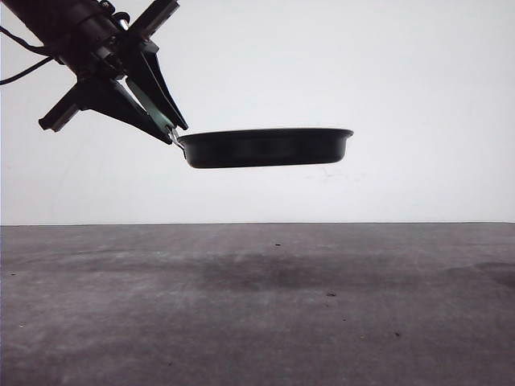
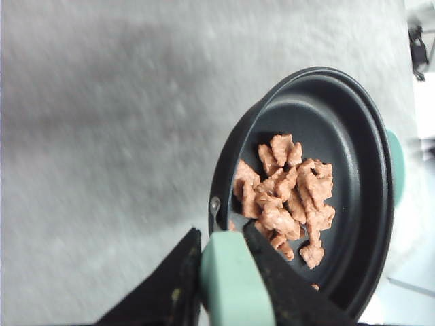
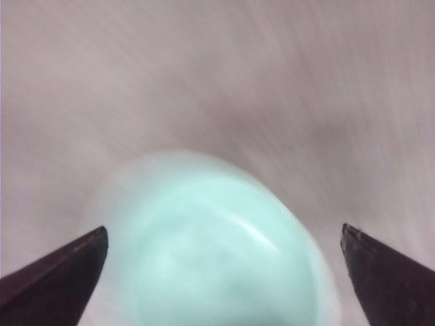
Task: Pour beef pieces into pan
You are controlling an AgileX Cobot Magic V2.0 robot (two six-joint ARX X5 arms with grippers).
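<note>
Left wrist view: reddish-brown beef pieces (image 2: 289,193) already in shallow black pan (image 2: 353,136); left gripper (image 2: 228,285) clamps mint handle; right gripper (image 3: 224,272) spread wide; pour looks done.

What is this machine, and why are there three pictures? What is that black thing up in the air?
It is a robot with two arms, and each arm ends in a gripper, like a hand. One camera looks forward over the gray table. There the left gripper holds a black pan up in the air by its handle. The other two cameras sit on the robot's wrists. The left wrist camera looks into the pan and shows beef pieces inside, with the mint-green handle pinched in the gripper. The right wrist camera shows the right gripper open over a blurry pale green bowl.
</note>
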